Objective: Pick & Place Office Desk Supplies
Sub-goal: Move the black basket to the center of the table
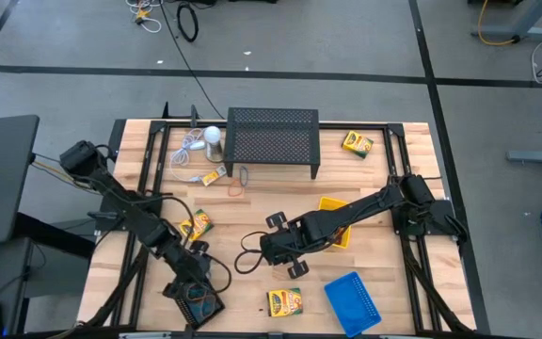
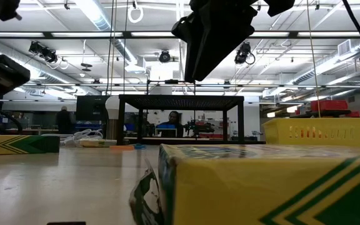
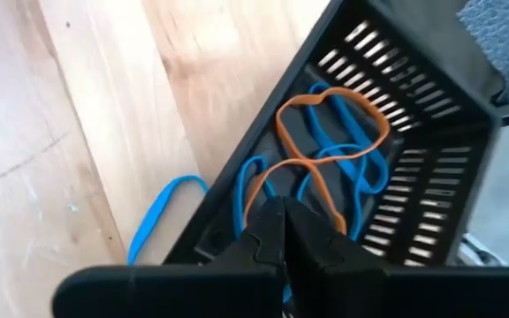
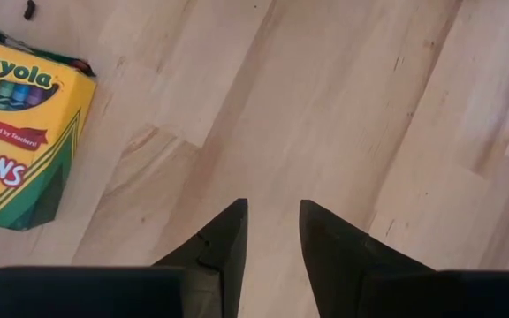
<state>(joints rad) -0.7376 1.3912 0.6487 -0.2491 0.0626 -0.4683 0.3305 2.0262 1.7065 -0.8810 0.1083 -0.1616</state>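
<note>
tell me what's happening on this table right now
A two-armed robot is sorting desk supplies. The left gripper is shut over the black mesh tray at the table's near left corner, which already holds orange and blue rubber bands; one blue band lies just outside it. The right gripper hangs mid-table over bare wood, jaws apart and empty, with a crayon box close by. The yellow tray and blue tray sit on the right.

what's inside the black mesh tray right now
Orange and blue rubber bands lie tangled in the black mesh tray. The shut left gripper covers the near part.
</note>
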